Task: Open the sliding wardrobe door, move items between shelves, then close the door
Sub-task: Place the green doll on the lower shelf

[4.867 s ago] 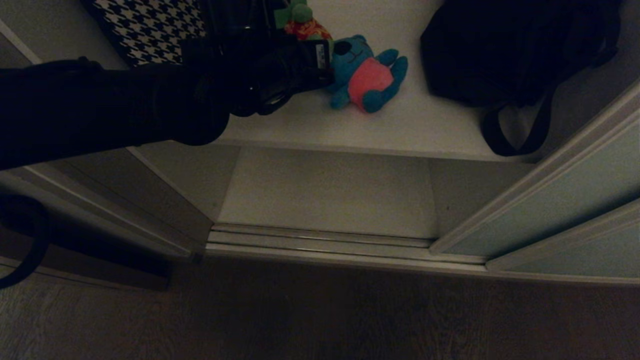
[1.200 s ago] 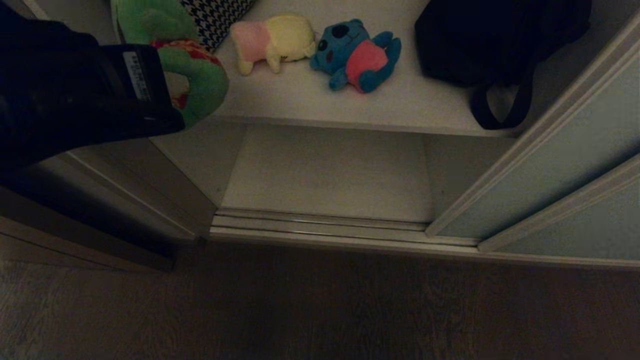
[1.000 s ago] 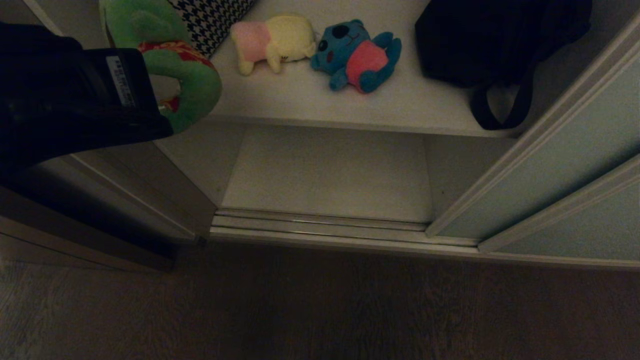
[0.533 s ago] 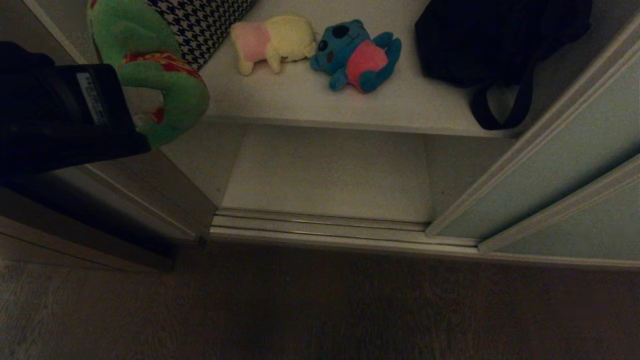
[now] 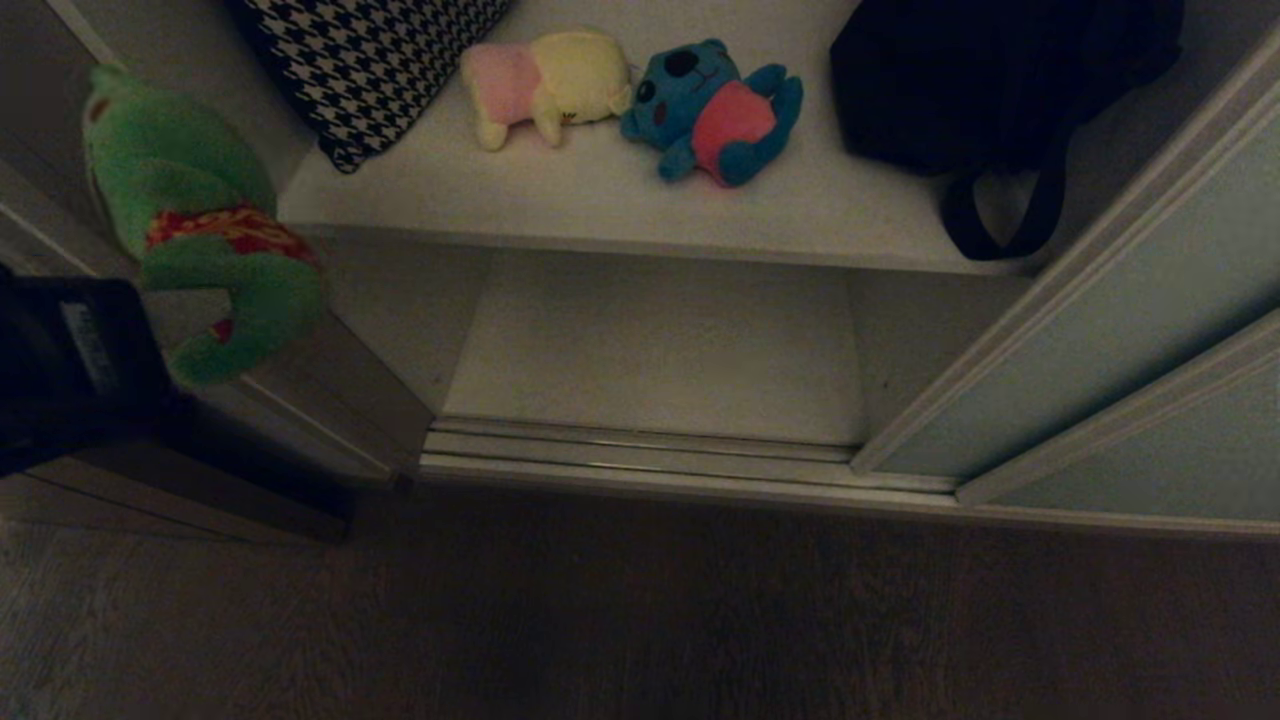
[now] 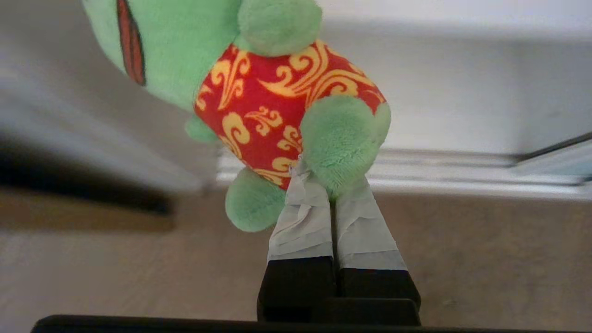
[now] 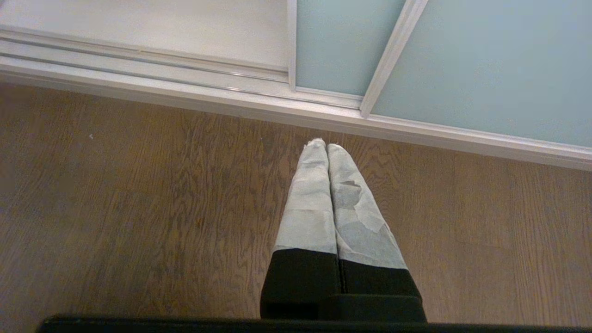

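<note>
Left hand clamps the green toy beside the wardrobe's side panel, shelf well apart.

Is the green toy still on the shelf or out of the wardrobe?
Out. The left tool is shut on the green toy, which hangs clear of the shelf; the yellow and blue toys lie there.

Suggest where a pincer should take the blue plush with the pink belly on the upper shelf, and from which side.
Probably across the pink belly of the blue plush, coming from above at the open front. It lies flat on the shelf, limbs splayed, the cream-yellow plush close by its head, so the torso is the freest part.
</note>
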